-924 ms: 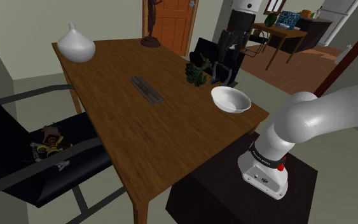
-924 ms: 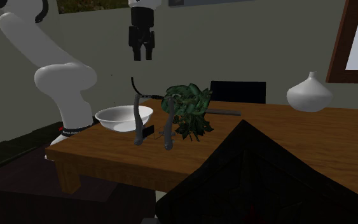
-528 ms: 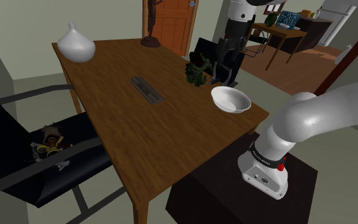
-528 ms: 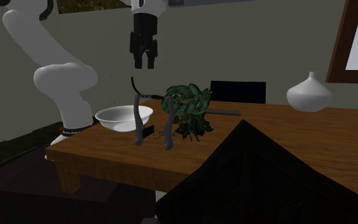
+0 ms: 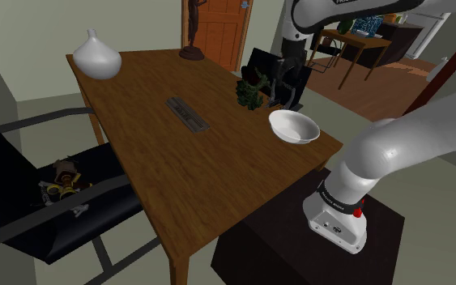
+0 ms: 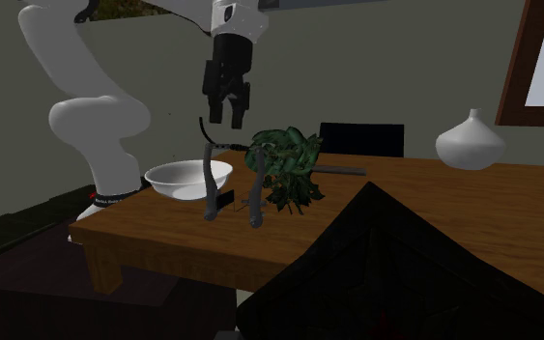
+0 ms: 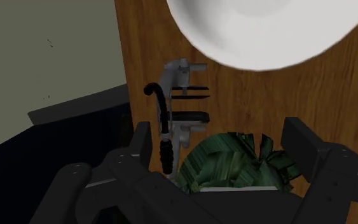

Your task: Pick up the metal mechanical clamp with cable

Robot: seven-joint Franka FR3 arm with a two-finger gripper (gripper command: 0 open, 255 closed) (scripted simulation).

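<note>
Now, your gripper (image 6: 226, 118): black fingers spread wide, holding nothing.
Clamp: grey metal clamp with black cable (image 7: 182, 102) stands below your fingers at the wooden table (image 5: 161, 154) edge, between white bowl (image 5: 293, 126) and green leafy plant (image 6: 287, 169).
Hidden: cable's end, behind your hand.
Writing: arm-base label (image 5: 331, 201) too small to read.

Black two-finger gripper (image 5: 284, 74) hanging near a green leafy plant (image 5: 249, 92) on the brown wooden table (image 5: 161, 158). White round bowl (image 5: 293, 126) nearby.
</note>
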